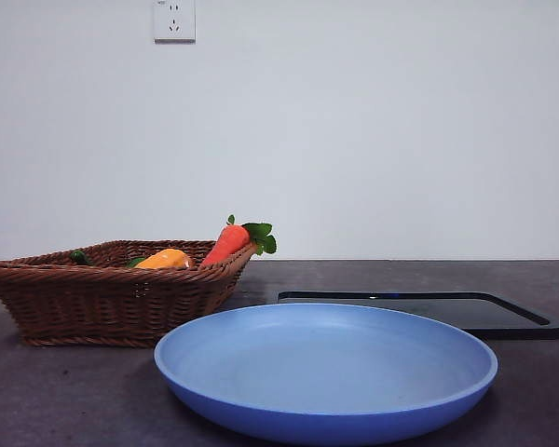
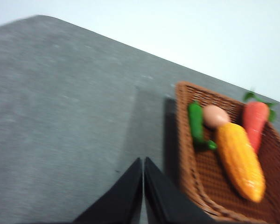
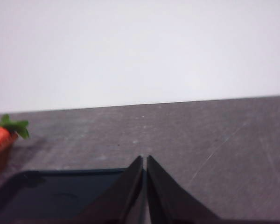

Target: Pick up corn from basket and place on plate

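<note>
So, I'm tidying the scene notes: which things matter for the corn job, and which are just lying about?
Job: corn, basket, plate, left gripper.
Lying about: carrot, egg, green vegetable, black tray, right gripper.

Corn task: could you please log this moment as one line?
corn: in basket, untouched | plate: bare | left pincer: shut, beside basket | right pincer: shut, short of black tray

Even, soft light is seen throughout; the wall (image 1: 373, 140) is rendered bright and flat. The left wrist view is smeared by motion blur, most plainly over the basket (image 2: 270, 177). A faint sheen is carried by the plate (image 1: 326, 372).
</note>
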Controlling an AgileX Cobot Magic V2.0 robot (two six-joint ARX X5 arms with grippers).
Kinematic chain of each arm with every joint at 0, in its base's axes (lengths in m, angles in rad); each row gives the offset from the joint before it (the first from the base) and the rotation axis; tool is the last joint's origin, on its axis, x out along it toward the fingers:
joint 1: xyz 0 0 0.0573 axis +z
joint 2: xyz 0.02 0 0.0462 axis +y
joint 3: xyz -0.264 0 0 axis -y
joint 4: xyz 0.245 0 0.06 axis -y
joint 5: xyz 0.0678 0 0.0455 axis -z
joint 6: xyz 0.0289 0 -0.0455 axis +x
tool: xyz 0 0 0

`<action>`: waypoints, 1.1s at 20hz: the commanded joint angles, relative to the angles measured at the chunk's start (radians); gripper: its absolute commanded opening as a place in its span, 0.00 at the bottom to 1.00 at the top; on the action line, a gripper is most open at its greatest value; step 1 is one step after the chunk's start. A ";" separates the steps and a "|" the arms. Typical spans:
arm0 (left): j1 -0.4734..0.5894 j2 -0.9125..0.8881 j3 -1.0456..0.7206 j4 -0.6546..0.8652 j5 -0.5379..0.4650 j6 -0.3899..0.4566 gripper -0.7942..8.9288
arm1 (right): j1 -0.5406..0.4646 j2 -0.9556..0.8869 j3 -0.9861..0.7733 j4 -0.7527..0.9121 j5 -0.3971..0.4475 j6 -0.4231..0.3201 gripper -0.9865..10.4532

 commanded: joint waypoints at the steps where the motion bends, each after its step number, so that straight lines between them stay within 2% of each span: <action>1: 0.001 -0.001 0.032 0.009 0.050 -0.024 0.09 | -0.001 -0.002 0.013 0.005 -0.004 0.147 0.09; 6: 0.001 0.006 0.140 -0.057 0.081 -0.034 0.09 | -0.001 0.000 0.094 -0.068 -0.007 0.205 0.09; 12: 0.001 0.087 0.301 -0.169 0.161 -0.049 0.09 | -0.001 0.053 0.272 -0.278 -0.014 0.180 0.09; 16: 0.001 0.197 0.418 -0.259 0.247 -0.021 0.09 | 0.000 0.129 0.398 -0.433 -0.060 0.130 0.09; 22: 0.001 0.369 0.592 -0.429 0.364 0.088 0.09 | 0.000 0.280 0.579 -0.707 -0.185 0.028 0.09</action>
